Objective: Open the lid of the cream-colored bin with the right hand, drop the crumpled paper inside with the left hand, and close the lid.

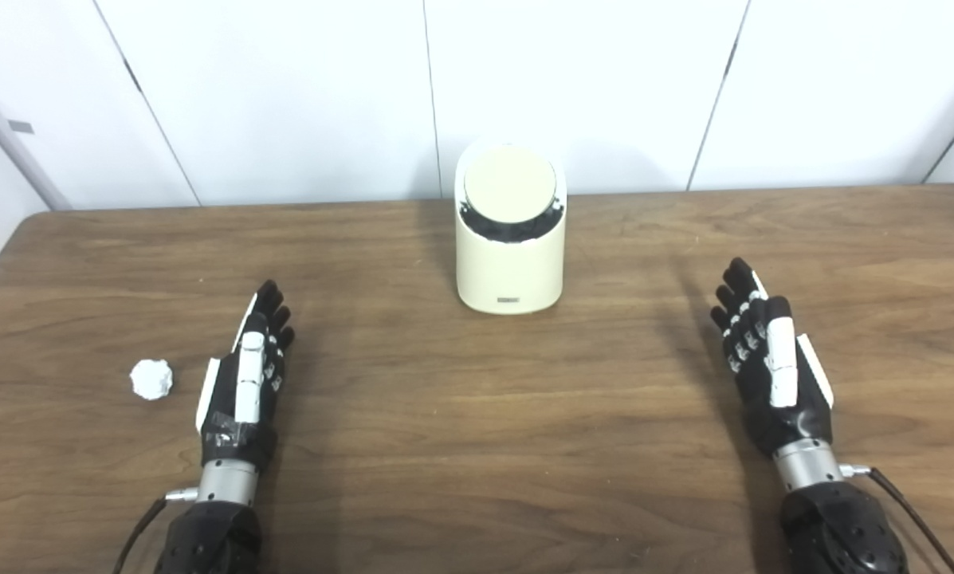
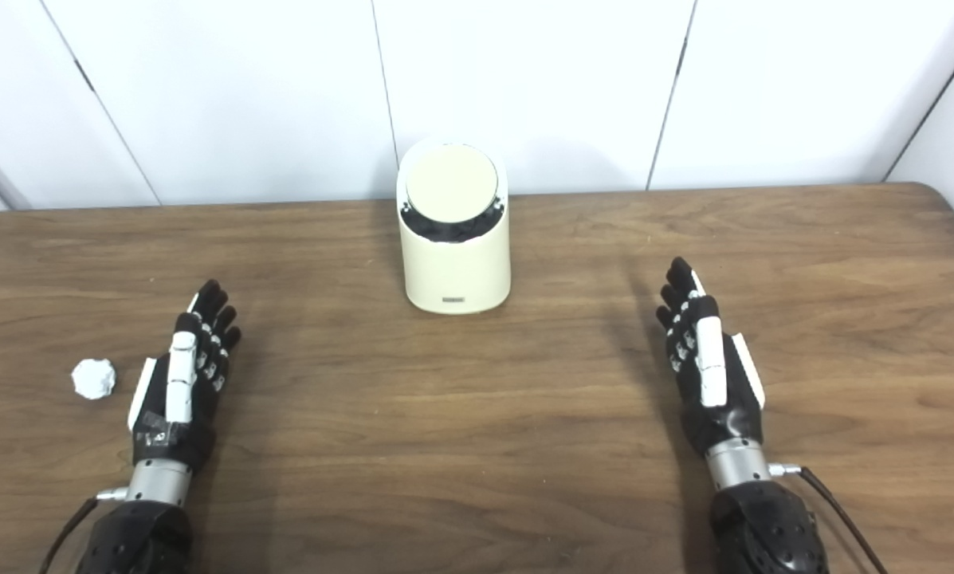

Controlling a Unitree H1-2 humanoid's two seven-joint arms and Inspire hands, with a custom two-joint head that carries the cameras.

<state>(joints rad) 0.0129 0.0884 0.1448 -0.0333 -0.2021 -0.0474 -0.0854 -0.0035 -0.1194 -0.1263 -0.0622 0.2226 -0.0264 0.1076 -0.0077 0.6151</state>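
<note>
White wall panels (image 1: 285,96) back a wood-grain counter (image 1: 477,446). The cream-colored bin (image 1: 510,263) stands lidded; crumpled paper (image 1: 151,379) lies beside the left hand (image 1: 241,383). Both it and the right hand (image 1: 771,367) are spread, empty.

both forearms (image 1: 206,534) run off the bottom edge.

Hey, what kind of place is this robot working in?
Probably a lab or test room, not a home: a bare wooden table against plain white wall panels, with only a cream-colored bin and a crumpled paper set out between the open left hand and right hand.
</note>
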